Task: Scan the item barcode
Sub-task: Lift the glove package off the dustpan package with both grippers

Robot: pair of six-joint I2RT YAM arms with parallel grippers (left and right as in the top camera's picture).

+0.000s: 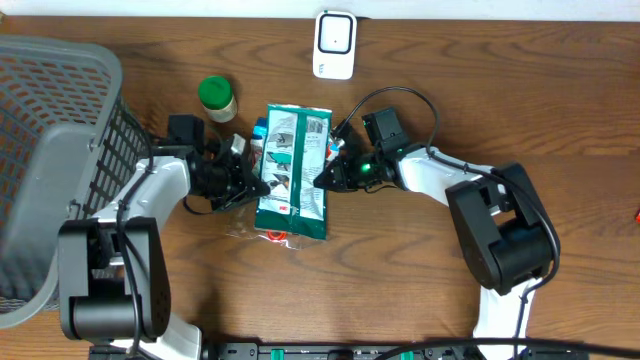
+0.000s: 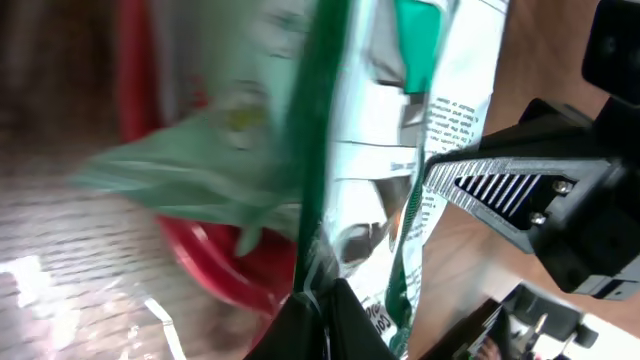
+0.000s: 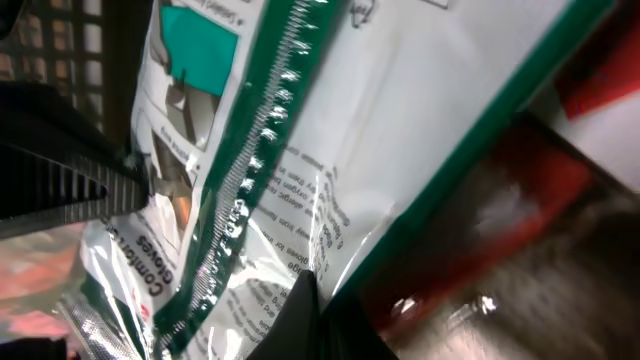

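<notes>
I see the wooden counter (image 1: 500,90) filling the overhead frame, with a big grey mesh basket (image 1: 60,90) taking up its left edge from top to bottom. My two arms rise from the lower edge of the frame and bend inward towards the middle.

Between them, at the centre of the frame, is the green and white packet (image 1: 292,170), long side running top to bottom and its printed face turned up to the overhead camera. The left tool (image 1: 243,178) sits at the packet's left edge and is clenched on it; in the left wrist view the dark fingertips (image 2: 312,322) meet at the bottom of the frame with the packet's green seam pinched between them. The right tool (image 1: 325,178) is at the opposite edge, also clamped on the packet, and its wrist view shows small print and crinkled clear film right above the fingers.

A white scanner unit (image 1: 334,44) stands at the top centre, well apart from the packet. A small green-lidded jar (image 1: 216,98) stands upper left of the packet, near the basket. A red object (image 2: 215,265) lies blurred behind the packet in the left wrist view.
</notes>
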